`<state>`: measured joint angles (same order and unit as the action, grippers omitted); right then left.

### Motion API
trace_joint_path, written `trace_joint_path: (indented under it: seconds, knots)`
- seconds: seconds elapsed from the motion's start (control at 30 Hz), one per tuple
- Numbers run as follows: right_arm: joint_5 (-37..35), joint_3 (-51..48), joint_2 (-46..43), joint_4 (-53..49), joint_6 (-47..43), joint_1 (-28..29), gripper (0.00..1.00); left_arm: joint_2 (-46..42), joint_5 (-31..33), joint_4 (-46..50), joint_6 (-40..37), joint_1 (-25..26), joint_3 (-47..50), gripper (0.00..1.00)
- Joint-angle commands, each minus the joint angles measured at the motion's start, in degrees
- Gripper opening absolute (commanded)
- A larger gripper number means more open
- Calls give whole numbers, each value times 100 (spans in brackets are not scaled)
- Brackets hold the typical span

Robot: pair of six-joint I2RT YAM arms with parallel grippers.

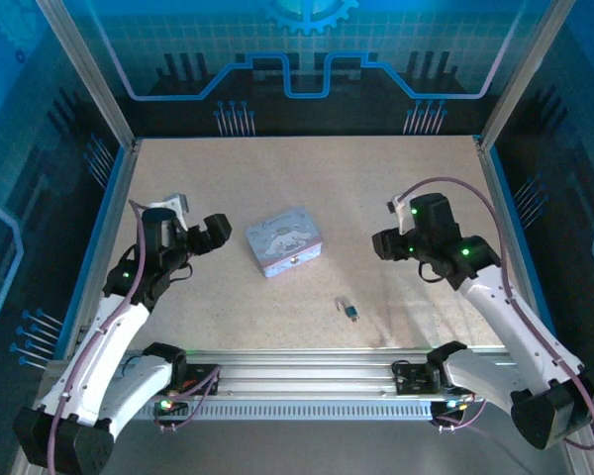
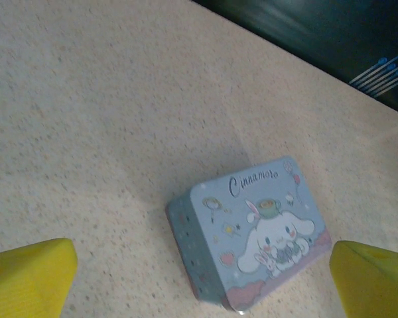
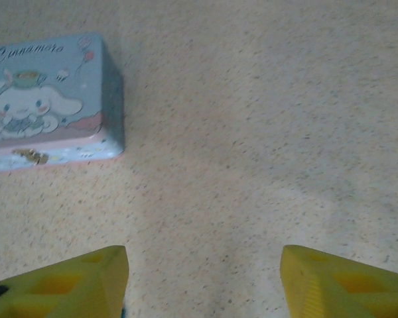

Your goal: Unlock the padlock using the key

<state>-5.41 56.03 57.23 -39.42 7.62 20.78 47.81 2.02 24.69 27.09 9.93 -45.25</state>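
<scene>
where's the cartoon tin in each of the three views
top external: the tin lies mid-table between the two arms, slightly left of centre.
left wrist: the tin is lower right of centre, lid up, turned at an angle.
right wrist: the tin is in the top left corner, reaching the left edge.
shared landmark: the speckled beige table beneath it.

A pale blue rectangular tin (image 1: 285,240) lies flat on the speckled beige surface (image 1: 307,173), a little left of centre and turned askew to the edges. Its lid carries a white long-eared cartoon dog under script lettering, with a pink band below. A small brass clasp (image 3: 29,156) sits on one long side. Beyond the far edge stands a dark panel (image 1: 297,59) with bright blue line patterns; a ribbed metal rail (image 1: 307,381) runs along the near edge.
</scene>
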Motion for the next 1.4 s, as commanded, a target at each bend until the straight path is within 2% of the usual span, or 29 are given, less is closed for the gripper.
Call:
trace_joint_path:
  seconds: [0.0, 0.13, 0.27, 0.43, 0.67, 1.07, 1.37]
  knots:
    - [95, -218, -174, 473, -254, -312, 67, 68, 320, -387, -382, -143, -54, 99]
    - [257, -470, -203, 937, -248, -662, 78, 181, 488, -693, -544, -283, 41, 99]
    - [261, -864, -151, 1500, -331, -918, 100, 220, 818, -1119, -697, -389, 326, 99]
    - [172, -1553, -168, 2548, -677, -1173, 100, 276, 1297, -1627, -1097, -504, 708, 99]
    - [273, -2655, 33, 4548, -693, -1641, 100, 590, 1498, -2416, -1464, -642, 1257, 99]
    - [719, -3282, 1218, 7006, -802, -1882, 100, 1301, 1393, -3287, -1747, -751, 1659, 99]
    - [1239, -3457, 2555, 8598, -1079, -1883, 100, 1801, 1341, -3843, -1804, -860, 1843, 99]
